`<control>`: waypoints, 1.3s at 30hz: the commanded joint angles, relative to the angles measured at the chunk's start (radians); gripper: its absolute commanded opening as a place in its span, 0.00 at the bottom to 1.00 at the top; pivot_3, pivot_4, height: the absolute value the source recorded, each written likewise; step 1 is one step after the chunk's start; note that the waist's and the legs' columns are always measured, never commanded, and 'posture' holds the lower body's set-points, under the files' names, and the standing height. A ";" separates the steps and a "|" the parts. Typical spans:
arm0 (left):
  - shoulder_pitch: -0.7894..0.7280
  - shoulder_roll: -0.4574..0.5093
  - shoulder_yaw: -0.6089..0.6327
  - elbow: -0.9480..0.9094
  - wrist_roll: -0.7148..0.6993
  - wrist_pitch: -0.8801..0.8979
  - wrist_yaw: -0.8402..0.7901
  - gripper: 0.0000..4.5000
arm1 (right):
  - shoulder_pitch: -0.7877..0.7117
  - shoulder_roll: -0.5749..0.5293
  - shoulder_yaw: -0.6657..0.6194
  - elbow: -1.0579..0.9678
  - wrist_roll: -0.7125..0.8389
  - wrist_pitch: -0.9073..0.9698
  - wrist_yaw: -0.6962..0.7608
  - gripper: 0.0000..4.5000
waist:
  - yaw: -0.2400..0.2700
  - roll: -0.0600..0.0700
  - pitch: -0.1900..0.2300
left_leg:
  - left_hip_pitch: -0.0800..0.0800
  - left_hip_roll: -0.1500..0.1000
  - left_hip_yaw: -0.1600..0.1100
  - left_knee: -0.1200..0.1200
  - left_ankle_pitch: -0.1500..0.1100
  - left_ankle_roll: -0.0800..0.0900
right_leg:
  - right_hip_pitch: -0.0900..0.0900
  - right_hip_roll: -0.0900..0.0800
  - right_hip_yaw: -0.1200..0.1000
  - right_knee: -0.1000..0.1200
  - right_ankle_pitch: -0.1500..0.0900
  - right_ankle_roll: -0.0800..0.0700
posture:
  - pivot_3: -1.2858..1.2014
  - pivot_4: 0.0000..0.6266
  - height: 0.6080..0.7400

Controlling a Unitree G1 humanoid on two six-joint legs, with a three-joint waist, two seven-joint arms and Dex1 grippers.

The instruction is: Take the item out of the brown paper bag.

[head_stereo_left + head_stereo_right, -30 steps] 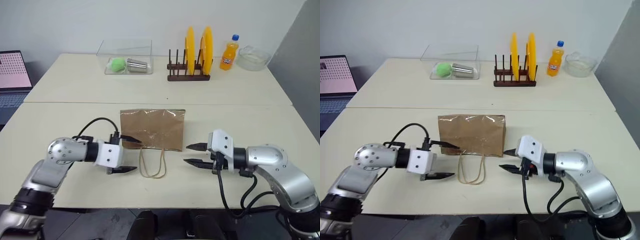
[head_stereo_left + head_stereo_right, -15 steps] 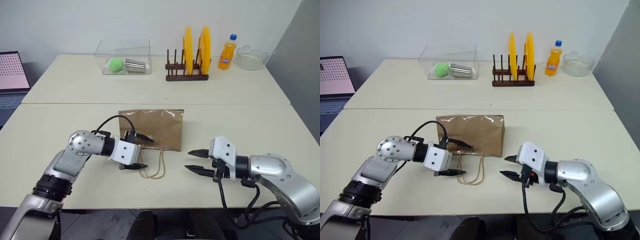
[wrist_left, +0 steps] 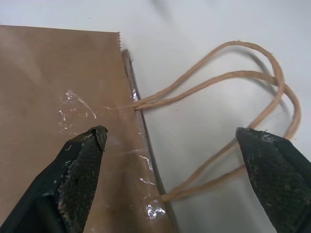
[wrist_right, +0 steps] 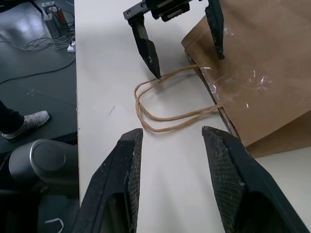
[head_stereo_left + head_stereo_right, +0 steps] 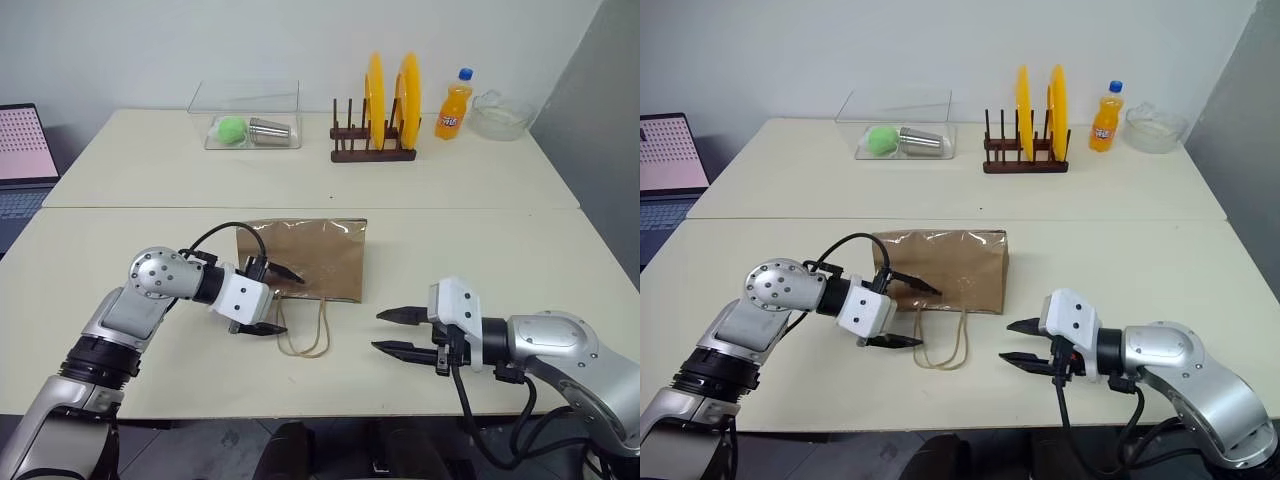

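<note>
brown paper bag (image 5: 308, 258) before plate rack (image 5: 375, 152)

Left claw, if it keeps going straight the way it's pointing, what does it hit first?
Probably the brown paper bag at its mouth edge, where the cord handles attach. The open left claw straddles that edge, one finger over paper, the other over the loops; depth is unclear.

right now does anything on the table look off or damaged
The brown paper bag lies flat on its side rather than standing, its handles sprawled on the table. Shiny clear tape patches its creased mouth edge. Nothing looks spilled.
</note>
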 commanded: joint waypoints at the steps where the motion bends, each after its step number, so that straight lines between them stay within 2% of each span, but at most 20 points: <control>1: -0.009 0.005 -0.004 -0.008 -0.006 -0.023 -0.008 1.00 | -0.017 -0.007 -0.018 -0.029 0.022 -0.011 -0.011 0.44 | 0.000 0.000 0.000 | 0.000 0.000 0.000 0.000 0.000 0.000 | 0.000 0.000 0.000 0.000 0.000 0.000 | 0.52 0.24 1.00; 17: -0.005 0.010 -0.051 0.044 0.048 -0.132 -0.003 1.00 | -0.024 -0.016 -0.012 -0.029 0.036 -0.010 -0.023 0.44 | 0.001 0.000 0.000 | 0.000 0.000 0.000 0.000 0.000 0.000 | 0.000 0.000 0.000 0.000 0.000 0.000 | 0.52 0.24 1.00; 29: -0.004 -0.040 -0.104 0.071 0.116 -0.204 0.043 1.00 | -0.038 -0.024 -0.003 -0.028 0.053 -0.009 -0.034 0.44 | 0.002 0.000 0.000 | 0.000 0.000 0.000 0.000 0.000 0.000 | 0.001 0.000 0.000 0.000 0.000 0.000 | 0.52 0.24 1.00; 32: 0.007 -0.041 -0.124 0.063 0.108 -0.214 0.032 0.87 | -0.038 -0.025 -0.002 -0.029 0.053 -0.010 -0.035 0.45 | 0.002 0.000 0.000 | 0.001 0.000 0.000 0.000 0.000 0.000 | 0.001 0.000 0.001 0.000 0.000 0.000 | 0.52 0.24 1.00; 39: 0.035 -0.030 -0.152 0.049 0.101 -0.237 0.018 0.37 | -0.037 -0.024 -0.001 -0.029 0.053 -0.012 -0.035 0.45 | 0.002 0.000 0.000 | 0.001 0.000 0.000 0.000 0.000 0.000 | 0.001 0.000 0.001 0.000 0.000 0.000 | 0.52 0.24 1.00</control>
